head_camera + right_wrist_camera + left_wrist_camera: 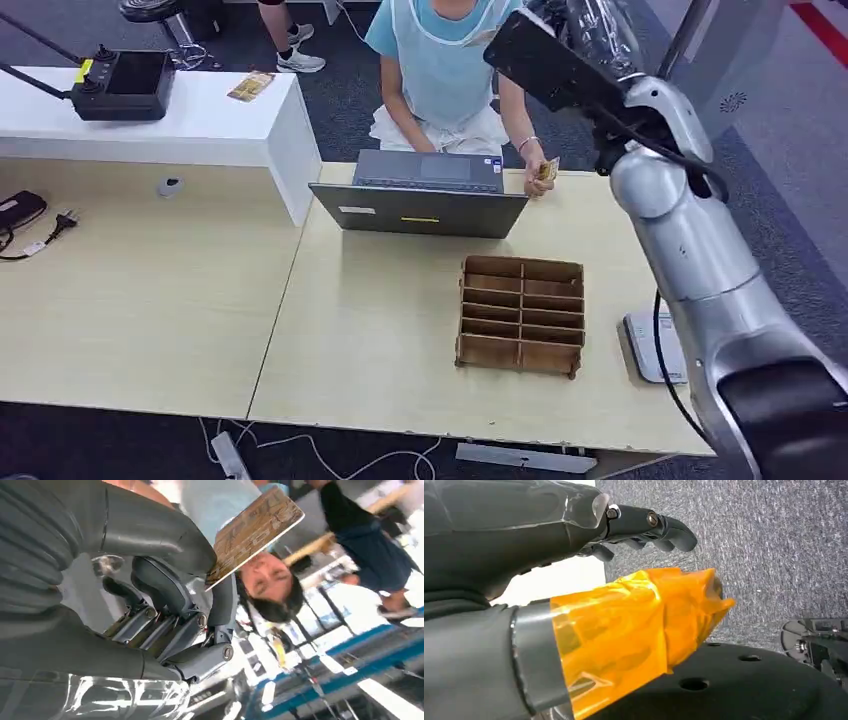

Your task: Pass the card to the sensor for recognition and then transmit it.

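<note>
Gold-patterned card (252,532) is pinched in the right hand (165,605) between thumb and fingers, raised high toward the seated person (440,70). Left hand (574,555) holds nothing, fingers (659,527) curled loosely above grey carpet (774,555).

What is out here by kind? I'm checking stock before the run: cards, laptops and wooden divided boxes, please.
Cards: 3, one pinched in the right hand, one in the person's hand, one on the white table
Laptops: 1
Wooden divided boxes: 1
Total: 5
</note>
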`<state>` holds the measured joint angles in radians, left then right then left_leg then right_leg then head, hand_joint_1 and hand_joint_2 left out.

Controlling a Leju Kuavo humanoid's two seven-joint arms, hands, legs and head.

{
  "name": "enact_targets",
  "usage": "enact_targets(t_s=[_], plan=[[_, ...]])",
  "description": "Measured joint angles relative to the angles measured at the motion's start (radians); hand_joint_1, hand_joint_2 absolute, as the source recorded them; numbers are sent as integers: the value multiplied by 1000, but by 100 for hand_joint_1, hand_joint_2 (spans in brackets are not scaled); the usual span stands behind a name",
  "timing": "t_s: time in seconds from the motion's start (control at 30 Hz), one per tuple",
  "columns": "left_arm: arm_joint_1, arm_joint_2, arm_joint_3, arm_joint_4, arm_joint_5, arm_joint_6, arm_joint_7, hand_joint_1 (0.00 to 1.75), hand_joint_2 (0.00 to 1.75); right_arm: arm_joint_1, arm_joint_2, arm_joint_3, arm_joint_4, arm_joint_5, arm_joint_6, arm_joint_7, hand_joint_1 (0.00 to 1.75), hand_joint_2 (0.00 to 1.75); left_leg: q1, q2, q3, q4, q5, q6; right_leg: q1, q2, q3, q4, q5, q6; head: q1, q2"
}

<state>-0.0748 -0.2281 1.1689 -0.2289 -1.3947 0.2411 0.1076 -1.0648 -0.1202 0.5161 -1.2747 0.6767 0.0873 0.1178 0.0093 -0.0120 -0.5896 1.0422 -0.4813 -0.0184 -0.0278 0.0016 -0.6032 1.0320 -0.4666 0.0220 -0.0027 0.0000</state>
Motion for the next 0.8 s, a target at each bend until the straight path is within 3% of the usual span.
enact_targets(t_s=[0.17, 0.3, 0.4, 0.7, 0.8], plan=[[-3, 2, -8, 0, -16, -9, -2, 0, 0, -104, 50, 15, 246, 56, -16, 58, 175, 175, 0, 0, 0, 0, 1, 0, 0, 0, 0, 0, 0, 0, 0, 0], [-3, 2, -9, 0, -16, -10, -2, 0, 0, -109, 51, 15, 253, 57, -17, 60, 175, 175, 0, 0, 0, 0, 1, 0, 0, 0, 0, 0, 1, 0, 0, 0], [-4, 4, -23, 0, -24, -12, -2, 0, 0, -183, 82, 23, 454, 80, -26, 103, 175, 175, 0, -1, 0, 0, 1, 0, 0, 0, 0, 0, 1, 0, 0, 0], [-4, 5, -32, 0, -27, -13, -2, 0, 0, -217, 105, 27, 567, 83, -29, 118, 175, 175, 0, 0, 0, 0, 1, 0, 1, 0, 0, 0, 1, 0, 0, 0], [-4, 5, -33, 0, -31, -15, -5, 0, 0, -244, 112, 27, 625, 85, 22, 97, 175, 175, 0, 0, 0, 0, 1, 0, 1, 0, 0, 0, 1, -1, 0, 0]])
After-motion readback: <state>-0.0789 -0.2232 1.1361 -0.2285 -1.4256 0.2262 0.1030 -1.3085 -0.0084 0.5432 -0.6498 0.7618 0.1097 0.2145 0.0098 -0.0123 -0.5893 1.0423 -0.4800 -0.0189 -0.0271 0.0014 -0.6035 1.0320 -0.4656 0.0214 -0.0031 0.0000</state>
